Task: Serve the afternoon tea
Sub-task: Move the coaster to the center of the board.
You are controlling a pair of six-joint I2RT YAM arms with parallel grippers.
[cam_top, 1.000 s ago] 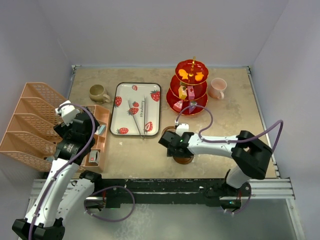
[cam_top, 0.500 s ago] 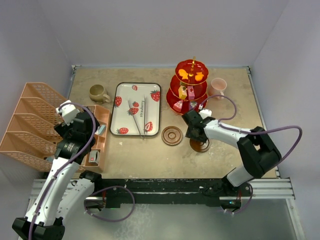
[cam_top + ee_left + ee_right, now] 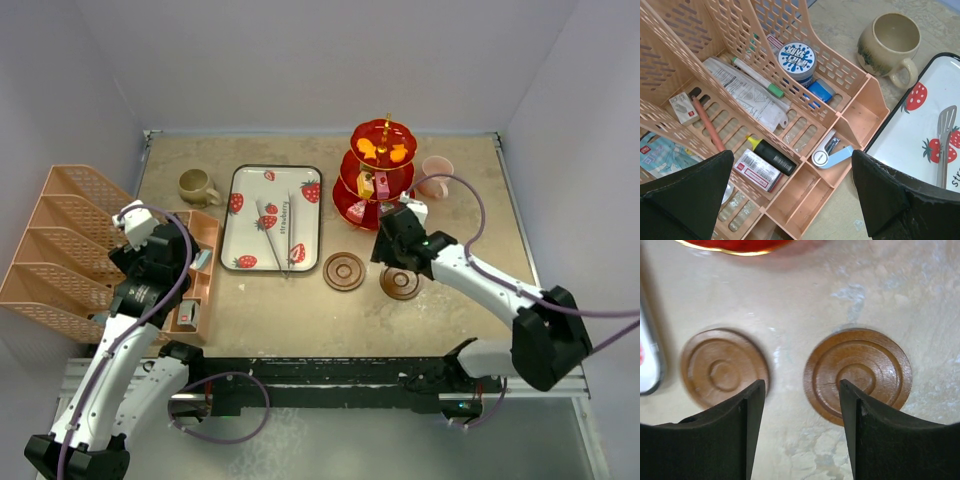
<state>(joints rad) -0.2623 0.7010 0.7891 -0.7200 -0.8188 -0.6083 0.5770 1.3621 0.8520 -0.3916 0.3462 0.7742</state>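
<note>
**Coasters laid, right arm withdrawing.** One second ago I had the right gripper (image 3: 396,248) low on the near side of the three-tier stand (image 3: 341,206), over the spot where both coasters then sat. Half a second ago it was pressing the second coaster onto the table.

Now the left-hand coaster (image 3: 343,271) and the right-hand coaster (image 3: 400,283) both lie flat, side by side but apart, on the near side of the stand's bottom tier. The gripper has lifted clear toward the stand. In the wrist view its jaws are spread with nothing between them, and both discs lie bare below.

The left gripper (image 3: 792,156) has not moved. It hangs well to the left of the stand, over the peach organiser (image 3: 70,250), with its jaws wide apart and empty.

The toy sweets (image 3: 368,184) sit on the stand's tiers. The pink mug (image 3: 436,175) stands just beside the stand on its right. The olive-brown mug (image 3: 196,185) stands far to the stand's left, beyond the strawberry tray (image 3: 245,232).

I judge the coaster-laying step finished. What remains is seating one mug on each coaster. The pink mug is the nearer reach for the right arm, though its handle and the stand's rim crowd the approach.
</note>
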